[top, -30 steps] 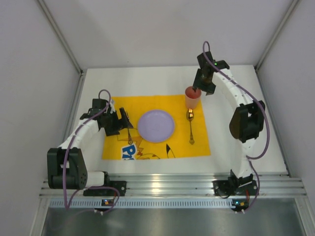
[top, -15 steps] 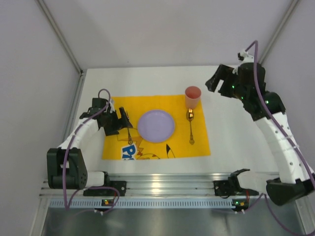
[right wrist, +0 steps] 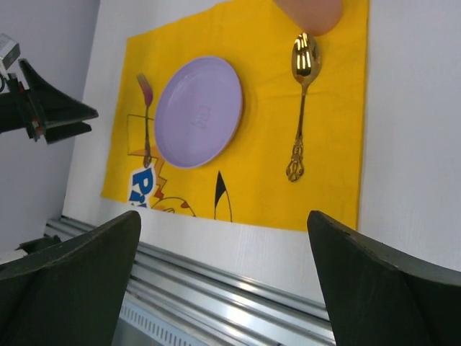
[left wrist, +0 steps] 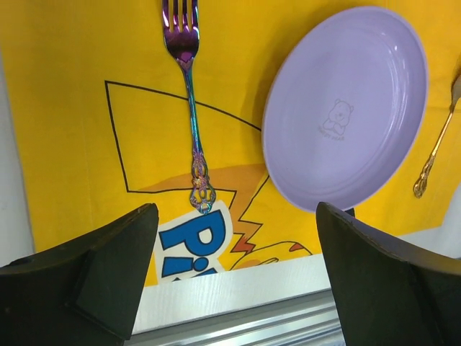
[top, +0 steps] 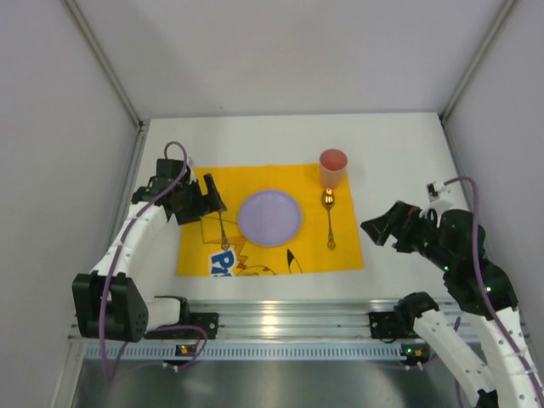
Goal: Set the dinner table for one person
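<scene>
Table laid for one, both claws released

**From above**, the table (top: 399, 144) filled the floor of the booth ahead of the arm bases, white and bare to the right. A yellow mat (top: 340, 255) lay on its near middle. On the mat sat a purple plate (top: 269, 218), with a fork (top: 223, 229) just left of it and a gold spoon (top: 329, 219) to its right. A pink cup (top: 333, 167) stood upright at the mat's far right corner, just beyond the spoon's bowl. The left claw (top: 217, 197) hung over the mat's left part near the fork. The right claw (top: 372, 231) was off the mat's right edge, over bare table.

**Left wrist:** the left claw (left wrist: 238, 209) was spread wide and gripped nothing. The fork (left wrist: 191, 108) lay between its fingers (left wrist: 94, 281) on the mat (left wrist: 79, 144), tines away, beside the plate (left wrist: 344, 108). The spoon (left wrist: 436, 144) handle showed at the right edge, and a white strip of table (left wrist: 238, 285) ran below the mat.

**Right wrist:** the right claw (right wrist: 223, 216) also gaped empty. Beyond it lay the mat (right wrist: 266, 194) with plate (right wrist: 198, 112), fork (right wrist: 146, 122) and spoon (right wrist: 301, 108) – the cup (right wrist: 310, 13) was cut off at the top. Bare table (right wrist: 410, 144) ran down the right.
</scene>
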Tool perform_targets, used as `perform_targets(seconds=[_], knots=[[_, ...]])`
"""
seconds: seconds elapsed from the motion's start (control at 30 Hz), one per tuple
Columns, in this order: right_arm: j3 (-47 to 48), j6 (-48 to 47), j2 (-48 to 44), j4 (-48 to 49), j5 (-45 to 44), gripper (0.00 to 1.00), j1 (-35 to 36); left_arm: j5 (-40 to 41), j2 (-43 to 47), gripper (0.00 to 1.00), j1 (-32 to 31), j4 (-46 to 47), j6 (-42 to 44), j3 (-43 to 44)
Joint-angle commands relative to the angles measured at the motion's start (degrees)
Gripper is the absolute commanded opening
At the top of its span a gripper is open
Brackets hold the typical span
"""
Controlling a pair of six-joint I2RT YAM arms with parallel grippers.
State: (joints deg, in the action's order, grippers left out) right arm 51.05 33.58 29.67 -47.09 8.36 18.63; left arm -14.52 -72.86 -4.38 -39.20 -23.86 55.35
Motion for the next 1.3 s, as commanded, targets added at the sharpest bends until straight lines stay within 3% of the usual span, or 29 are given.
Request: perform_targets(seconds=[0.0,0.27,0.4,0.6,0.7,0.87,0.97,1.13,1.27], knots=[[-0.4,2.8,-3.1,-0.2,3.8,1.0,0.2,4.1,4.4,0.96,-1.3,-4.0,0.9,4.1],[-2.1,3.3,-7.9,0.8,10.9,1.0,0.3,8.4,16.0,0.98,-3.0,-1.3,-2.5,1.6],[-2.4,3.1,-8.9,0.0,11.6,1.0,0.2,14.1,27.9,0.99,-5.4,2.4,-1.7,-2.6],[0.1,2.4,-9.9,-6.3,6.0,1.0,0.2,17.2,40.8,0.98,-5.7,5.4,9.1,-6.8],[-0.7,2.6,-10.2,-7.2,5.2,1.0,0.2,21.5,42.4,0.98,-5.7,3.3,9.3,-6.8],[-1.4,0.1,-9.0,-6.3,10.9,1.0,0.2,32.6,43.6,0.98,-5.7,-2.6,1.4,-3.7],[-2.4,-0.6,-10.5,-5.4,13.9,1.0,0.2,34.3,44.5,0.98,-5.7,-2.3,2.1,-3.9],[0.3,-2.8,-13.0,-7.4,12.4,1.0,0.3,30.3,43.6,0.98,-5.7,-1.0,4.7,-2.6],[0.5,-3.1,-15.6,-7.4,8.8,1.0,0.2,29.9,44.6,0.98,-5.7,1.2,-0.9,-2.6]])
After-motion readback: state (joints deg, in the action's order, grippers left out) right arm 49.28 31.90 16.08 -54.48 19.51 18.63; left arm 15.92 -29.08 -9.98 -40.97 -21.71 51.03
